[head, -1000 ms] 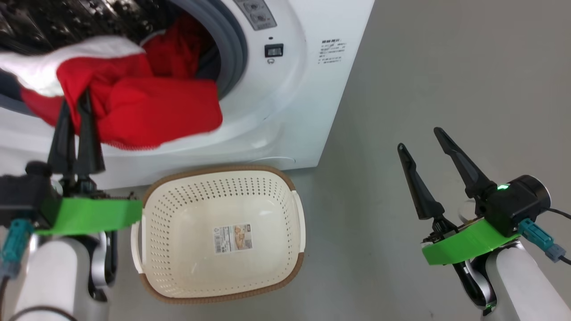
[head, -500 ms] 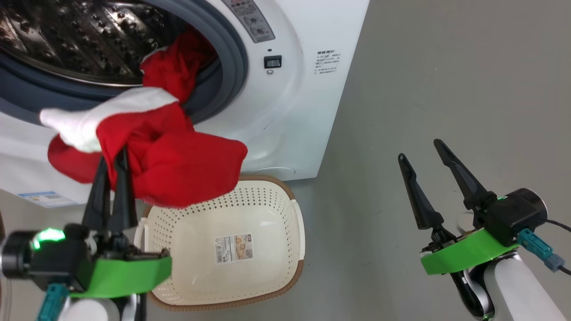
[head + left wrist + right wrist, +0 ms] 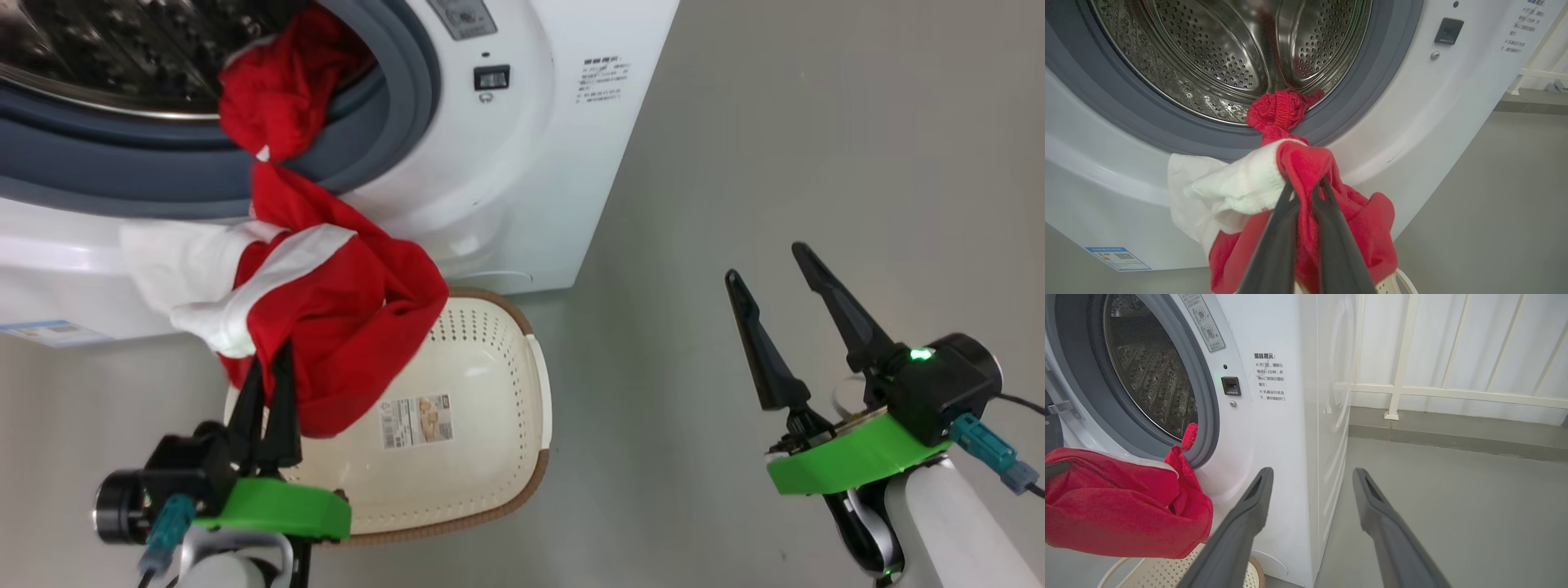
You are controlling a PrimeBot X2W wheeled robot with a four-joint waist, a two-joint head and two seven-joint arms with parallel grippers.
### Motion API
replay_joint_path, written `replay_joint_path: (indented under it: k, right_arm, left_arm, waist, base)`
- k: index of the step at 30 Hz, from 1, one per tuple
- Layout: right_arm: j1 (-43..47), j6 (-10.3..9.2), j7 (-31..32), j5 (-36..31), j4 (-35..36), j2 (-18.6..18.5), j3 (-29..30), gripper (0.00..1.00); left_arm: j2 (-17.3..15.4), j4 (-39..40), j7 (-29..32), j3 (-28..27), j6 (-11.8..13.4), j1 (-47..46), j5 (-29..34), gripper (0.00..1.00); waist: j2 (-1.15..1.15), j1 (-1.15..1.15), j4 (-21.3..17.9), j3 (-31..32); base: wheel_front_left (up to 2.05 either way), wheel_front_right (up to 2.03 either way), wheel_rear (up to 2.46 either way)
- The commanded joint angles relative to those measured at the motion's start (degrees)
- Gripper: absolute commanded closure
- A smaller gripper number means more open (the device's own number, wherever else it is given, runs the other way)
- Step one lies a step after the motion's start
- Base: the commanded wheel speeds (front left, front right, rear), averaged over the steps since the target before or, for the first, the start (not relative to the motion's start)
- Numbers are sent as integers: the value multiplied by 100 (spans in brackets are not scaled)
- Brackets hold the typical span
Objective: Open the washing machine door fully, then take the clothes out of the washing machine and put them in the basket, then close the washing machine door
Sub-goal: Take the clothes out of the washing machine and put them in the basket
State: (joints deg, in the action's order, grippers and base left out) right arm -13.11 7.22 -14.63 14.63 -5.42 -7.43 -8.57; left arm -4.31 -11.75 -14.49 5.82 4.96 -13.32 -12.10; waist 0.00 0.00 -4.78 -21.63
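Lowered and drawn back since a second ago: left gripper (image 3: 272, 359), clenched on the clothes (image 3: 343, 327), now hanging the red-and-white bundle over the far-left part of the basket (image 3: 490, 384) rather than up against the front of the washing machine (image 3: 522, 147). Not free of the machine yet: one red tail running up over the grey rubber ring (image 3: 122, 163) and bunched at the lip of the drum (image 3: 1229, 49). Nothing more to be made out inside the drum, as far as the left wrist view reaches. Right gripper (image 3: 765, 261) spread wide, holding nothing, well apart over the floor (image 3: 816, 122). Opening of the washing machine door judged done, going by the unobstructed mouth; how fully is hard to tell from these views. Left to do: pull the tail clear, let go into the basket, check for leftovers, then shut the door.
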Motion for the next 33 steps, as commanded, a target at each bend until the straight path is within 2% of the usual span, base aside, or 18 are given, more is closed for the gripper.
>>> replay_joint_path:
  k: [1, 5, 8, 12, 19, 24, 33]
  right_arm:
    - [-96, 26, -37, 56, 167, -23, -130, 0]
    - [-144, 26, -37, 63, 169, -27, -133, 0]
    - [-192, 26, -37, 104, 128, -52, -237, 0]
    - [-286, 26, -37, 142, 119, -36, -292, 0]
    - [-402, 26, -37, 194, 88, 12, -327, 0]
    - [-507, 26, -37, 253, 88, 50, -383, 0]
    - [-658, 26, -37, 296, 86, 93, -426, 0]
  left_arm:
    - [-31, 14, -49, -159, -41, -185, -37, 100]
    - [25, -684, -50, -198, -204, -498, -244, 100]
    - [52, -1536, -15, -232, -348, -782, -486, 100]
    - [44, -2650, 213, -270, -441, -1268, -658, 100]
    - [2, -4147, 740, -243, -643, -2063, -837, 100]
    - [-58, -4898, 888, -265, -702, -2518, -927, 100]
    - [-99, -5698, 668, -287, -752, -3002, -1021, 100]
  waist:
    - [0, 0, -63, -168]
    - [0, 0, -122, -360]
    - [0, 0, -186, -483]
    - [0, 0, -298, -642]
    - [0, 0, -467, -912]
    - [0, 0, -566, -1124]
    - [0, 0, -623, -1375]
  base:
    - [0, 0, 0]
    - [0, 0, 0]
    - [0, 0, 0]
    - [0, 0, 0]
    - [0, 0, 0]
    - [0, 0, 0]
    - [0, 0, 0]
